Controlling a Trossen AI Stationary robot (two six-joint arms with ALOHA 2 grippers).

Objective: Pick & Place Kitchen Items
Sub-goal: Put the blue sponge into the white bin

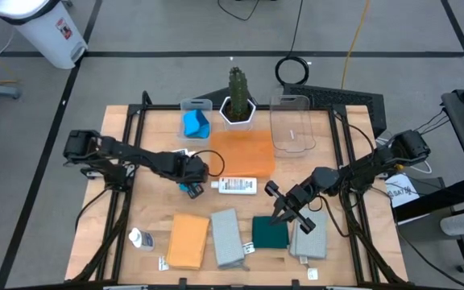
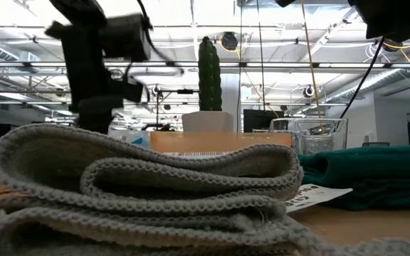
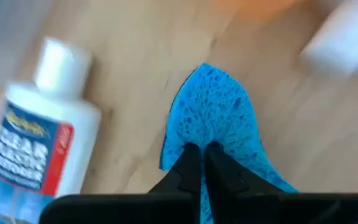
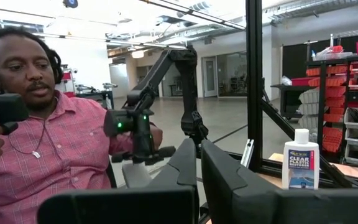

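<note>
A bright-blue sponge (image 3: 216,112) is between the shut fingers of my left gripper (image 3: 202,155), which stands mid-table (image 1: 190,185) just in front of the flat orange tray (image 1: 242,151). A labelled white bottle (image 1: 238,186) lies on its side right of the sponge (image 1: 192,192). More blue sponges sit in a clear bin (image 1: 195,122) at the back. My right gripper (image 1: 280,205) hovers shut and empty above the dark green cloth (image 1: 270,233), and its fingers (image 4: 199,165) point slightly upward. Orange (image 1: 188,239) and grey (image 1: 228,238) folded cloths lie along the near edge. My left gripper pinches the sponge's upper edge (image 3: 213,134) between its two fingertips, coming from above and slanting steeply down. The soft sponge is creased in where the fingers meet. It hangs below the fingers. Whether its lower end touches the wood I cannot tell.
A cactus (image 1: 238,101) in a white pot stands at the back centre, with an empty clear bin (image 1: 291,125) to its right. A small white bottle (image 1: 141,239) stands near the front left. A second grey cloth (image 1: 308,242) lies front right. A person sits on the near side of the table (image 4: 36,124).
</note>
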